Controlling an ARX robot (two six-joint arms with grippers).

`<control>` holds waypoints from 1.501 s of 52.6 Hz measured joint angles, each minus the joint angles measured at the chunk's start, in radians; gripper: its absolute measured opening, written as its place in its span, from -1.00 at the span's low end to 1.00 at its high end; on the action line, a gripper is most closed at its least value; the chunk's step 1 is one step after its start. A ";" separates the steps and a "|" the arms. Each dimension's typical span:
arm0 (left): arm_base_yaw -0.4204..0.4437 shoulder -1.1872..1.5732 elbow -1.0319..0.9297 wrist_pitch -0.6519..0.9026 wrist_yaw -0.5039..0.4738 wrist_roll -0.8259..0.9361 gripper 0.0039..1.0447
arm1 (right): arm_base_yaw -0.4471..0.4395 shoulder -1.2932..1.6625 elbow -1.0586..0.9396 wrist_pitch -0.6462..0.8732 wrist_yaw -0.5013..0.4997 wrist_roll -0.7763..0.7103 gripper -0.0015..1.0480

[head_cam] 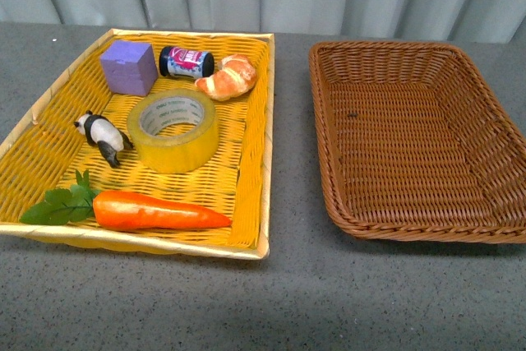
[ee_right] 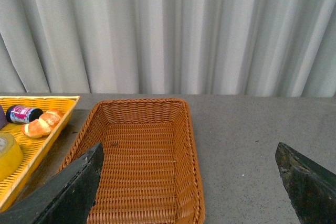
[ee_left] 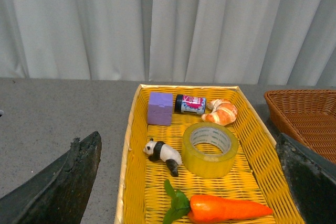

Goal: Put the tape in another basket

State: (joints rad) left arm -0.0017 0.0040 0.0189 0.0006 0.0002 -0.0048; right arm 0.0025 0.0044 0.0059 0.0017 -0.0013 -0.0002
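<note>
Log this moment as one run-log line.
phase: pre-grasp; yellowish translucent packing tape roll: flat in yellow woven tray; dark brown wicker basket: no tape; left gripper: jaws open; right gripper: jaws open

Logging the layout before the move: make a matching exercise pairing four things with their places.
1 tape
2 carrot
3 purple block
4 brown basket

a right of the yellow tray
b tray's near edge
c tray's far left corner
d tray's middle, lying flat

Pairs: 1-d, 2-b, 3-c, 4-a
</note>
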 joint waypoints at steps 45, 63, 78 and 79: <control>0.000 0.000 0.000 0.000 0.000 0.000 0.88 | 0.000 0.000 0.000 0.000 0.000 0.000 0.83; 0.000 0.000 0.000 0.000 0.000 0.000 0.88 | 0.000 0.000 0.000 0.000 0.000 0.000 0.83; 0.000 0.000 0.000 0.000 0.000 0.000 0.88 | 0.000 0.000 0.000 0.000 0.000 0.000 0.83; 0.000 0.000 0.000 0.000 0.000 0.000 0.88 | 0.000 0.000 0.000 0.000 0.000 0.000 0.83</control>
State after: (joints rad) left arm -0.0017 0.0040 0.0189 0.0006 0.0002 -0.0048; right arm 0.0025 0.0044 0.0059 0.0017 -0.0013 -0.0002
